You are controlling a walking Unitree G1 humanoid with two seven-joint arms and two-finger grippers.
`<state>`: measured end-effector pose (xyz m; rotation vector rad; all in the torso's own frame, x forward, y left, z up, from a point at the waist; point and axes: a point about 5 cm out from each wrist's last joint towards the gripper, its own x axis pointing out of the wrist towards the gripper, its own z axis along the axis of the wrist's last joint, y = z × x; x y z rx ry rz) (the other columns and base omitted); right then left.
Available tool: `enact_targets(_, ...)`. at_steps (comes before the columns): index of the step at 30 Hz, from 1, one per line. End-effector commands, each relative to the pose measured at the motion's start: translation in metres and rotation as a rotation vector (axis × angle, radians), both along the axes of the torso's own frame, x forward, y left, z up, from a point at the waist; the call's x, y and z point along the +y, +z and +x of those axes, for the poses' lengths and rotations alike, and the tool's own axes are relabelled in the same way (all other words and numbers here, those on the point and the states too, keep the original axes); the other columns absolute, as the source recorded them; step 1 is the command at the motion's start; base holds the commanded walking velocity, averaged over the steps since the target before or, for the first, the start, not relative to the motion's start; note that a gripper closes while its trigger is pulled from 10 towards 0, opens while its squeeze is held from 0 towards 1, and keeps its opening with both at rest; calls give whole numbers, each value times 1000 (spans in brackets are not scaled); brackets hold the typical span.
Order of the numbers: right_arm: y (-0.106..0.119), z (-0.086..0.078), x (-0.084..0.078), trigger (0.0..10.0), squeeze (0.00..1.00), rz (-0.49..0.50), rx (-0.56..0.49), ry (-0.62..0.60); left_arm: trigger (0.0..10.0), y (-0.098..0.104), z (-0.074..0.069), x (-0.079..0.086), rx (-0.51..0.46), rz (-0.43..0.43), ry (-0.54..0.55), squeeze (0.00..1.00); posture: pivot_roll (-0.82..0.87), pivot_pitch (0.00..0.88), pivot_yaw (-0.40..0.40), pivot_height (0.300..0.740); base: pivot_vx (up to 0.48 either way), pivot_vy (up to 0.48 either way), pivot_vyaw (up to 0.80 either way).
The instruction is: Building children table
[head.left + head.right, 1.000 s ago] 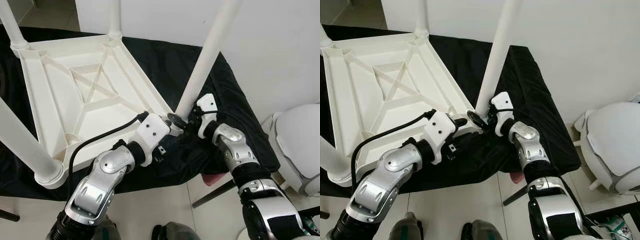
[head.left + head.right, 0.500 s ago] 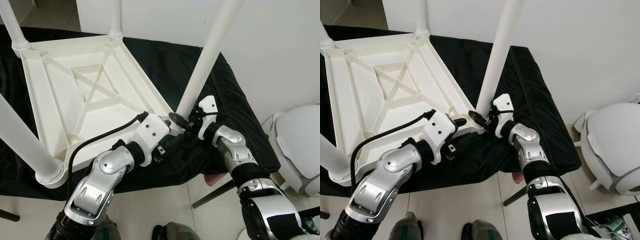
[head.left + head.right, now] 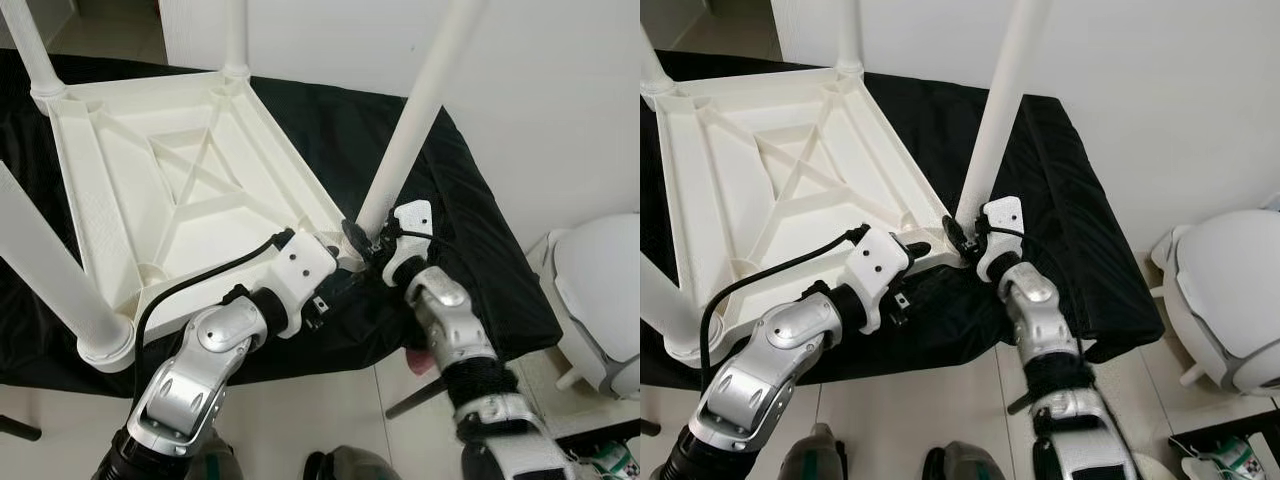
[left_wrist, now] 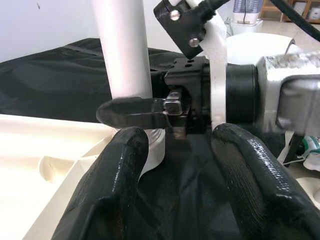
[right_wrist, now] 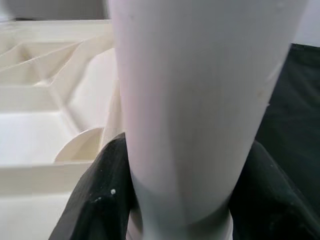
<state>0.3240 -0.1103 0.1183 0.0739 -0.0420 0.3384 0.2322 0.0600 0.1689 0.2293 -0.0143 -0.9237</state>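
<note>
A white plastic table (image 3: pixel 170 190) lies upside down on a black cloth (image 3: pixel 470 230), its legs pointing up. The right gripper (image 5: pixel 175 190) is clenched around the base of the leg (image 3: pixel 415 115) at the table's near right corner, one black finger (image 5: pixel 95 200) on each side of the leg. The left gripper (image 4: pixel 180 165) sits just beside that same corner, its fingers (image 4: pixel 115 185) spread apart and holding nothing, facing the leg and the right gripper. A white rounded object (image 3: pixel 600 300) stands on the floor, well apart from the table, beyond the cloth's right edge.
</note>
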Motion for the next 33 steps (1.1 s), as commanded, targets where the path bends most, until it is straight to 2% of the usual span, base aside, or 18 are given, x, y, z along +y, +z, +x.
enact_targets(1, -5, -2, -11, 10000, 0, -7, 37, -117, 10000, 2, 1, -1, -6, -7, 23, 0, 19, 6, -121, 740, 0, 0, 0)
enact_targets(3, -4, -5, 1, 10000, 0, 36, 46, -184, 10000, 3, 2, -2, -8, -8, 18, 0, 8, 11, -110, 740, 0, 0, 0)
enact_targets(4, -1, -8, 9, 10000, 0, 51, 42, -188, 10000, 3, 3, -2, -9, -10, 16, 0, 6, 12, -107, 740, 0, 0, 0)
enact_targets(6, 1, -10, 15, 10000, 0, 52, 35, -178, 10000, 4, 3, -2, -8, -11, 14, 0, 6, 12, -107, 740, 0, 0, 0)
enact_targets(9, 4, -11, 16, 10000, 0, 48, 23, -175, 10000, 4, 3, -2, -7, -12, 13, 0, 3, 12, -105, 740, 0, 0, 0)
enact_targets(14, 5, -11, 7, 10000, 0, 19, 19, -191, 10000, 4, 2, -3, -5, -13, 8, 0, 0, 14, -104, 740, 0, 0, 0)
enact_targets(15, 5, -12, 5, 10000, 1000, 27, 22, -190, 10000, 4, 2, -2, -6, -13, 8, 0, 0, 14, -104, 740, 0, 0, 0)
enact_targets(19, 10, -10, -1, 10000, 1000, 51, -2, -138, 10000, 5, 3, -3, -10, -18, 7, 0, -3, 15, -102, 740, 0, 0, 0)
enact_targets(24, 15, -6, -8, 10000, 1000, 36, -32, -94, 10000, 6, 3, -3, -12, -19, 6, 0, -3, 15, -102, 740, 0, 0, 0)
enact_targets(26, 17, -1, -14, 10000, 1000, 10, -37, 4, 10000, 6, 4, -3, -15, -20, 6, 0, -4, 13, -103, 740, 0, 0, 0)
enact_targets(27, 15, 2, -17, 10000, 0, -22, -24, 89, 10000, 7, 4, -3, -16, -21, 5, 0, -4, 14, -103, 740, 0, 0, 0)
enact_targets(28, 15, 2, -17, 10000, 0, -22, -24, 89, 10000, 7, 4, -3, -16, -21, 5, 0, -4, 14, -103, 740, 0, 0, 0)
enact_targets(30, 11, 5, -22, 10000, 0, -76, 7, 199, 10000, 7, 5, -4, -18, -22, 5, 0, -4, 14, -103, 740, 0, 0, 0)
enact_targets(33, 7, 8, -25, 10000, 0, -126, 23, 263, 10000, 8, 5, -3, -20, -22, 4, 0, -3, 12, -102, 740, 0, 0, 0)
